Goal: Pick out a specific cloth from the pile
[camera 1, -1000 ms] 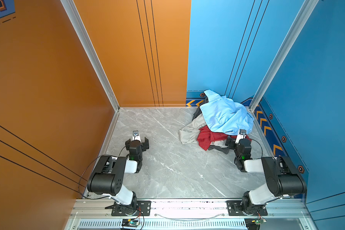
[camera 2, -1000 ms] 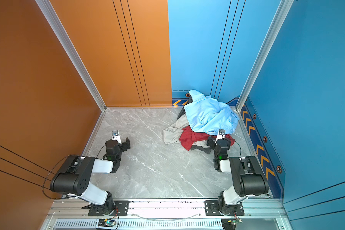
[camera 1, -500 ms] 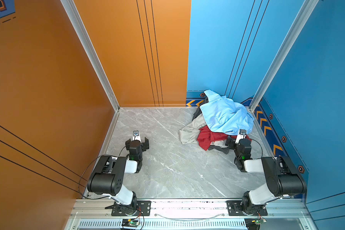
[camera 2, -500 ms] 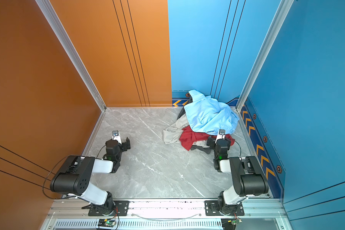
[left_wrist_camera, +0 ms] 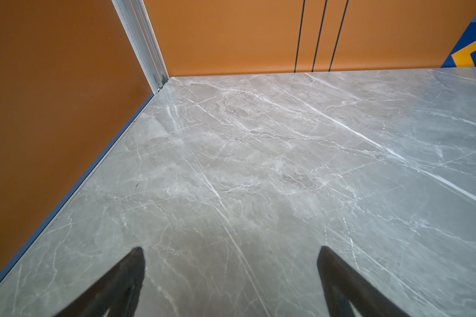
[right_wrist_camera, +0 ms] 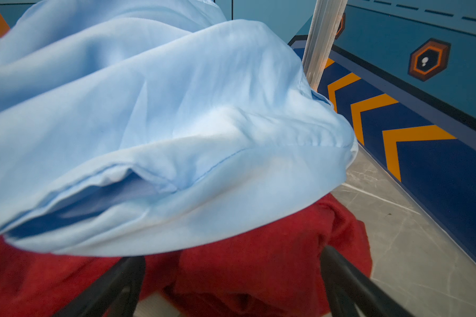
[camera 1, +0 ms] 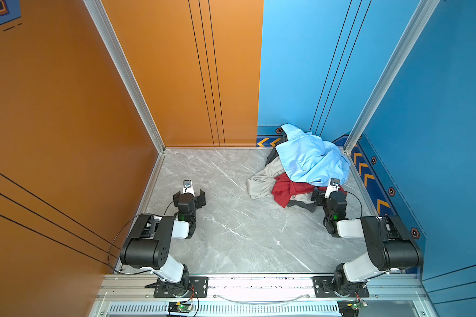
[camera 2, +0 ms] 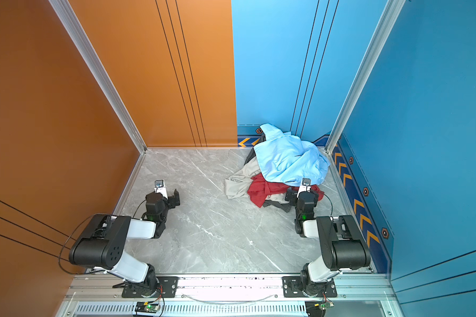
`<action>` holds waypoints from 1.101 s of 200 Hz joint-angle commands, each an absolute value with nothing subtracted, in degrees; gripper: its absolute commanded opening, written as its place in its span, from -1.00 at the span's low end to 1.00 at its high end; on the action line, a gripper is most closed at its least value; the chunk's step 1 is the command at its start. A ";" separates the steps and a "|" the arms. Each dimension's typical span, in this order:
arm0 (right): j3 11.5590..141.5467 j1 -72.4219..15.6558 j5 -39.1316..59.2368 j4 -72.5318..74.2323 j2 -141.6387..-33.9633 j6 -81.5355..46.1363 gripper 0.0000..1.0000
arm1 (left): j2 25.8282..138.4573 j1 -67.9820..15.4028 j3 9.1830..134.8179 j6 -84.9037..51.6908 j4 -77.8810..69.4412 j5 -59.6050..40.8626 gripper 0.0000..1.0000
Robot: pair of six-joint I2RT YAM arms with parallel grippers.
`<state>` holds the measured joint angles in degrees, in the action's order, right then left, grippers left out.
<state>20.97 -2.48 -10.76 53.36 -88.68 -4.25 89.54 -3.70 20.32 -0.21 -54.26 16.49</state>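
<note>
Left gripper [camera 1: 189,195] spread wide, low; right gripper [camera 1: 329,195] likewise

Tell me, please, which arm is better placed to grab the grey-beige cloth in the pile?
Probably right. The right gripper hangs open at the pile, over the red garment, close to the cloth; the left gripper is open over bare table, well away.

Bright, even light; faint floor [left_wrist_camera: 173,115] glare; wrist-view edges perhaps soft.

A grey marbled desk [camera 1: 231,236] carries a pile [camera 1: 308,162] of clothes in its far right corner. A beige cloth [camera 1: 261,179] lies at the pile's left edge.
</note>
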 commanded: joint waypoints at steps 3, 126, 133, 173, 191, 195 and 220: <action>20.57 -3.42 -13.09 53.65 -88.59 -3.20 0.99 | 89.85 -3.74 21.35 0.03 -54.33 16.21 0.96; 14.08 -7.62 -17.71 62.38 -83.94 0.49 0.99 | 88.33 -5.34 20.82 1.85 -54.10 16.59 0.96; 13.89 -8.26 -18.83 61.94 -82.74 0.78 0.99 | 87.88 -5.36 21.06 1.57 -53.38 17.17 0.96; 15.40 -8.65 -21.12 51.45 -74.85 -0.24 0.99 | 81.68 -5.52 29.52 0.10 -33.14 21.46 0.96; 18.00 -8.70 -22.76 44.77 -72.44 -1.09 0.99 | 79.70 -6.14 33.32 -1.11 -26.35 23.11 0.96; 18.76 -8.69 -22.98 42.71 -71.80 -1.51 0.99 | 79.22 -6.14 34.23 -2.04 -24.86 23.07 0.96; 22.32 -8.77 -23.53 32.84 -67.22 -4.25 0.99 | 77.18 -7.37 38.36 -6.21 -18.94 23.24 0.96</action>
<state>18.50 -8.64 -21.02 44.97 -71.40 -1.43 79.29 -6.09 34.89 -1.85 -30.00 20.93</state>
